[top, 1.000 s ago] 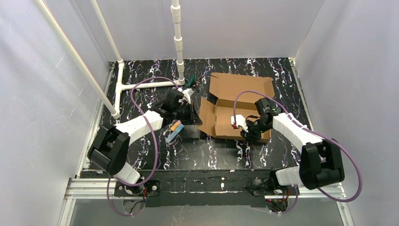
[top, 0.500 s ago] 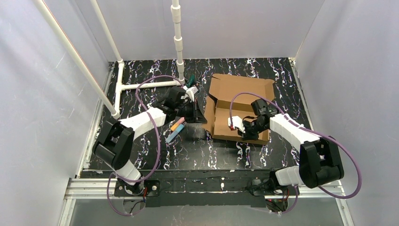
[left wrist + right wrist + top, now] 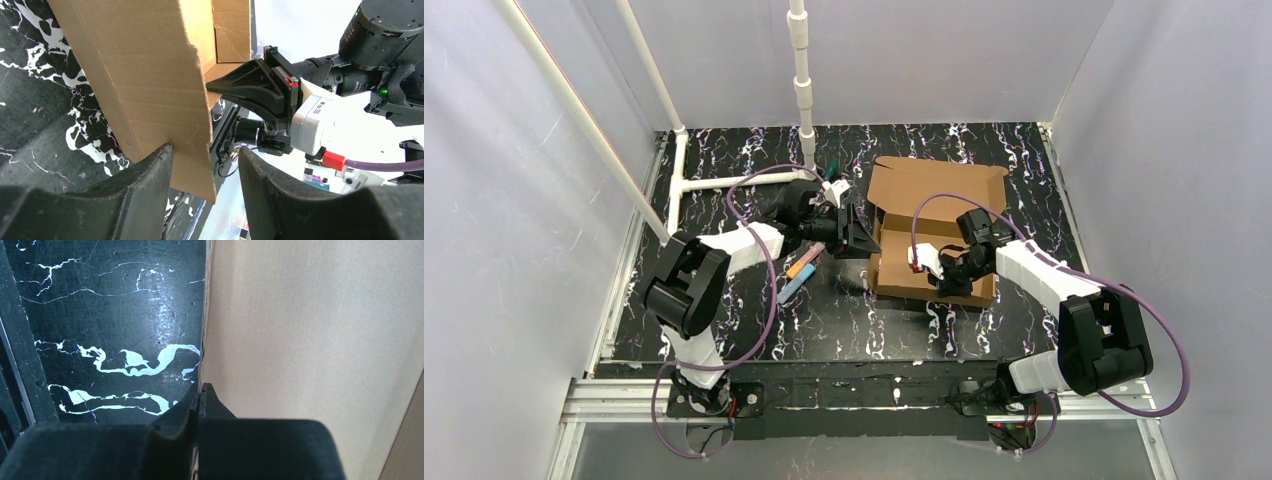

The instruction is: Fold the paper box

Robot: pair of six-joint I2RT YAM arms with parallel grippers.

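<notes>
Currently the paper box (image 3: 934, 185) sits partly formed on the table (image 3: 754, 160), directly ahead of the left pincer (image 3: 206, 149) and beneath the right pincer (image 3: 200, 388), with its lid panel laid open beyond the latter.

Left pincer: fingers spread, straddling the raised edge of a side flap, with slack on one side.

Right pincer: fingers pressed together, tips at the top edge of the box wall. Whether cardboard is caught between them cannot be told at this range.

Two coloured markers (image 3: 796, 278) lie near the left pincer, on the side away from the box.
</notes>
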